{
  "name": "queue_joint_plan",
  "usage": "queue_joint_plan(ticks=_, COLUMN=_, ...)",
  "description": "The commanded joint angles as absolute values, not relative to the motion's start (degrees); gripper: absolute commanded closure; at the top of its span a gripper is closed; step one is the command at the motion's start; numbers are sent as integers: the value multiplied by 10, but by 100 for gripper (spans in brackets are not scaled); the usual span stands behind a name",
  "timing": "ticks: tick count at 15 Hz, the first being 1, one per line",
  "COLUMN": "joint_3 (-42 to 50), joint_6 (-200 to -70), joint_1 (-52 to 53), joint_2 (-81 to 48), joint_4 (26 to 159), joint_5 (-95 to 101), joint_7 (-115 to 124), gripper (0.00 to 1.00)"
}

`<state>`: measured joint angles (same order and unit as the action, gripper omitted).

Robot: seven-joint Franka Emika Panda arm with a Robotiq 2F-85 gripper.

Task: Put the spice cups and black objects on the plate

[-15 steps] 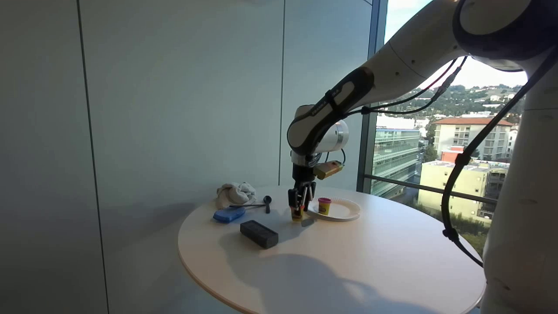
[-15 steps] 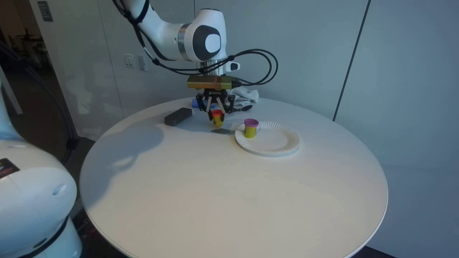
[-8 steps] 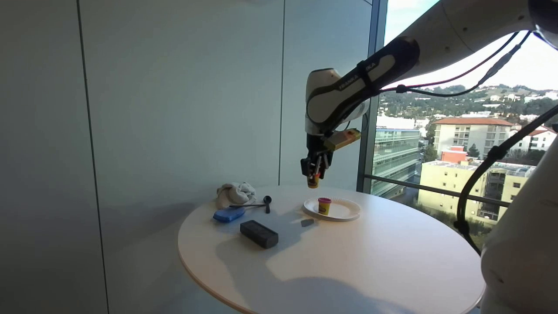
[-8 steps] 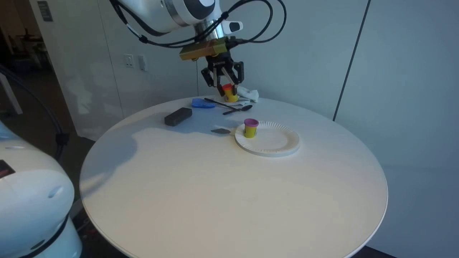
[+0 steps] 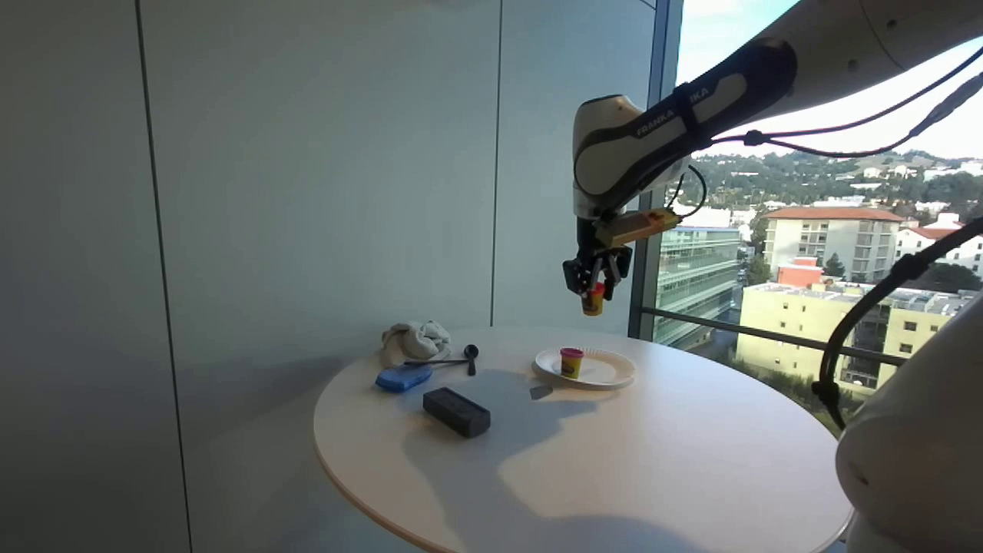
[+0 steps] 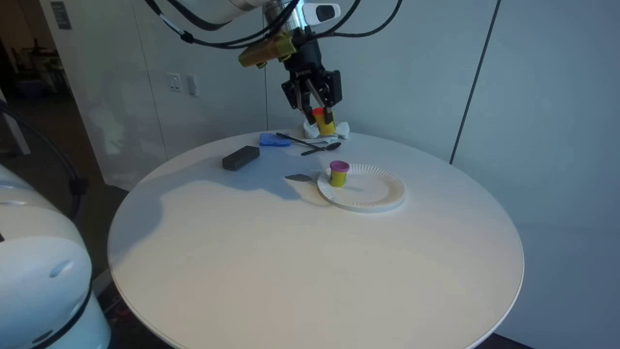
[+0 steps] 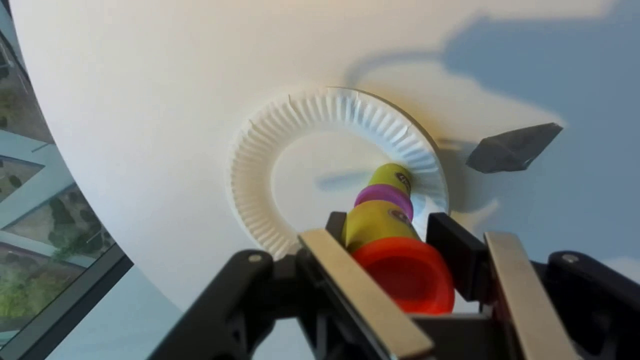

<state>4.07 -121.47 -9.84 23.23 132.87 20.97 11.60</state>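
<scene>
**Yellow cylindrical cup with a red lid (image 7: 402,265) is held above the level of the white ribbed paper plate (image 7: 305,165)**

The jaws of the black two-finger gripper (image 7: 390,231) press this cup from both sides. The cup's long axis is nearly upright, with a small lean.

The coming move, we judge, turns on one relation: in the wrist view, the base of the held cup lines up with the yellow cup with a purple lid (image 6: 338,175), which stands upright on the plate. Both exterior views show these cups apart, the held one higher. If we descend along this line, the purple lid could be knocked. The bare middle of the plate lies from there toward that edge of the round white table (image 6: 310,266) which faces the large window (image 5: 799,192), so a shift this way before lowering seems right. Whether the held cup is fully over the plate, we cannot tell.

Just beside the plate, away from the window, lies a flat dark grey pointed piece (image 7: 515,147). Toward the table edge along the pale wall (image 5: 322,192) we see a black spoon (image 6: 333,146) with a thin black stick (image 6: 293,139), a blue plastic-looking item (image 5: 403,378), a crumpled white cloth (image 5: 418,342) and a black rectangular block (image 5: 456,412). None of these black things is on the plate, so we judge much work remains.
</scene>
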Motion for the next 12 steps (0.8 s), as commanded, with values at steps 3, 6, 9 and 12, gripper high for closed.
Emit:
queue_joint_plan(ticks=3, joint_3=55, joint_6=-1213, joint_1=-123, joint_2=125, joint_4=1285, joint_5=209, joint_7=161, gripper=78)
queue_joint_plan(ticks=6, joint_3=63, joint_6=-1209, joint_1=-125, joint_2=76, joint_4=1267, joint_5=215, joint_7=179, gripper=78)
queue_joint_plan(ticks=9, joint_3=72, joint_6=-1199, joint_1=-126, joint_2=45, joint_4=1246, joint_5=217, joint_7=217, gripper=78)
queue_joint_plan(ticks=12, joint_3=82, joint_6=-1190, joint_1=-123, joint_2=31, joint_4=1232, joint_5=221, joint_7=248, gripper=78)
